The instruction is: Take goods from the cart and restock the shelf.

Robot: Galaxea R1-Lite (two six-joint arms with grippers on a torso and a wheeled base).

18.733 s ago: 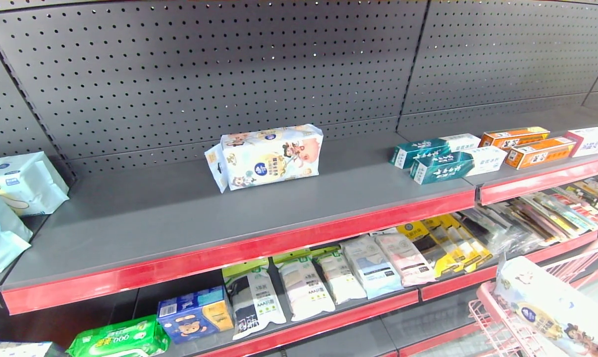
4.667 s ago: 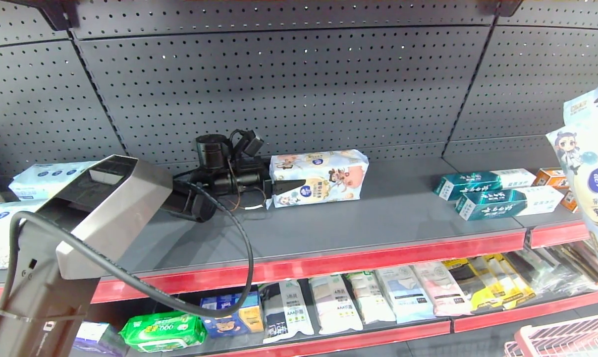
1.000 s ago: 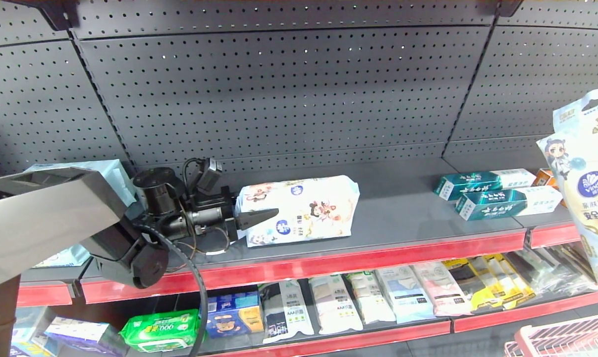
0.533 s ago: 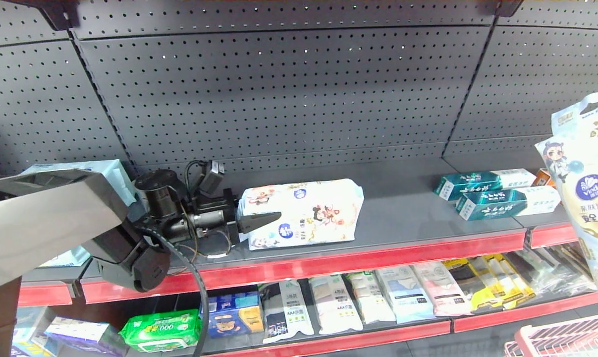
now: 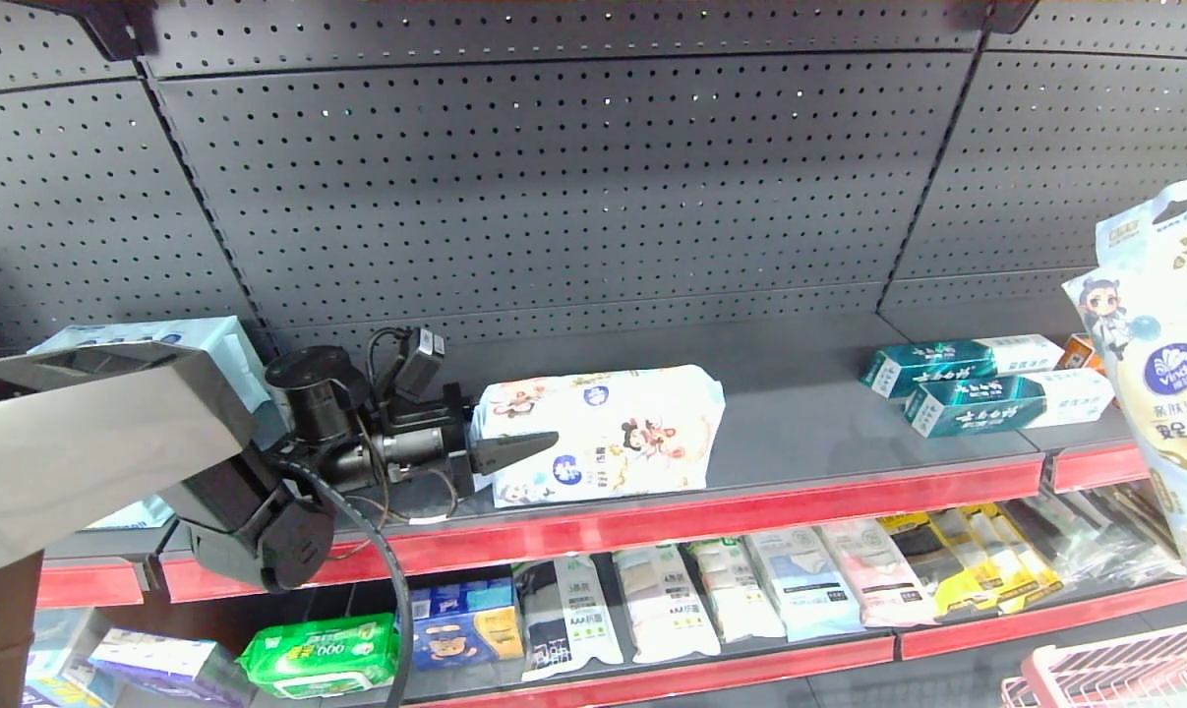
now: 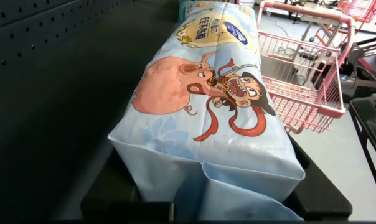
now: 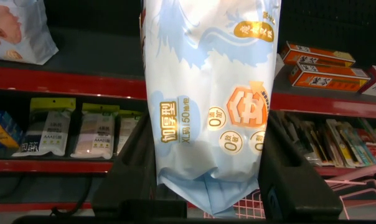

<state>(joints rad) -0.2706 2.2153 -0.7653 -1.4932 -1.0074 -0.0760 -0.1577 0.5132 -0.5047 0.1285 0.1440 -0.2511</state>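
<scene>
Sitting on the grey metal shelf (image 5: 809,423), the white cartoon soft pack (image 5: 613,433) is pinched between the left gripper's (image 5: 534,435) fingers (image 5: 509,449).

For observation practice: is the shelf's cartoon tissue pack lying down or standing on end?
Lying down: the tissue pack has its long side level along the shelf.
</scene>
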